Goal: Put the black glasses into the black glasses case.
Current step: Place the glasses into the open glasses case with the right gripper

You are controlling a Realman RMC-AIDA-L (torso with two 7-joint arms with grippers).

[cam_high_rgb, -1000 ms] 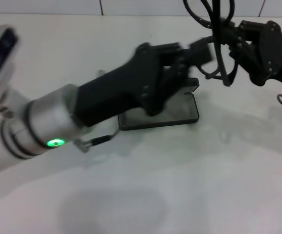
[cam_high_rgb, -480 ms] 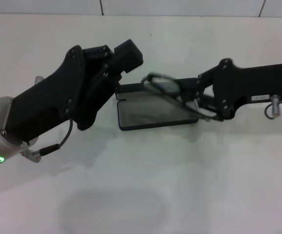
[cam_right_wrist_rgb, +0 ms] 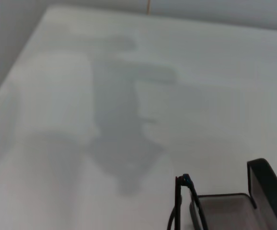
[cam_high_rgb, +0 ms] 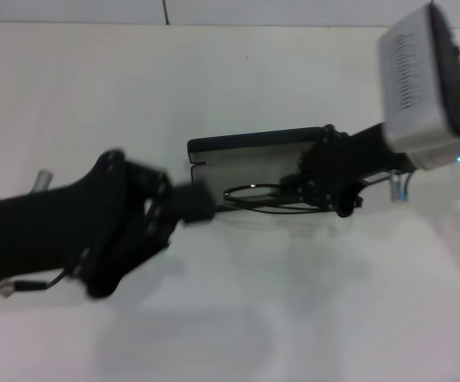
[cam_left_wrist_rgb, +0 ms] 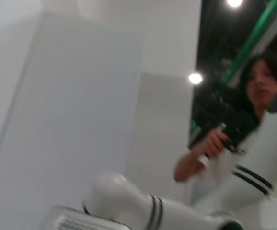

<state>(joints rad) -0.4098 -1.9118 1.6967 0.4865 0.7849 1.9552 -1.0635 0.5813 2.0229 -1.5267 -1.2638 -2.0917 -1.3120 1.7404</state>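
The black glasses case (cam_high_rgb: 254, 143) lies open at the table's middle, with its lid standing up at the back and its grey lining showing. The black glasses (cam_high_rgb: 258, 196) hang low over the case's front edge, roughly level. My right gripper (cam_high_rgb: 300, 191) reaches in from the right and is shut on their right end. Just left of the glasses is my left gripper (cam_high_rgb: 194, 203), at the case's front left corner. In the right wrist view, the glasses (cam_right_wrist_rgb: 180, 203) stand edge-on beside the case (cam_right_wrist_rgb: 268, 189). The left wrist view shows none of these.
The white table (cam_high_rgb: 333, 302) stretches in front of the case and on both sides, ending at a tiled wall (cam_high_rgb: 214, 9) behind. The left wrist view looks up at a person (cam_left_wrist_rgb: 253, 96) and a white robot arm (cam_left_wrist_rgb: 143, 211).
The left arm has drawn back from over the case, down and to the left. The right arm has brought the glasses in from the right and lowered them to the case's front edge.
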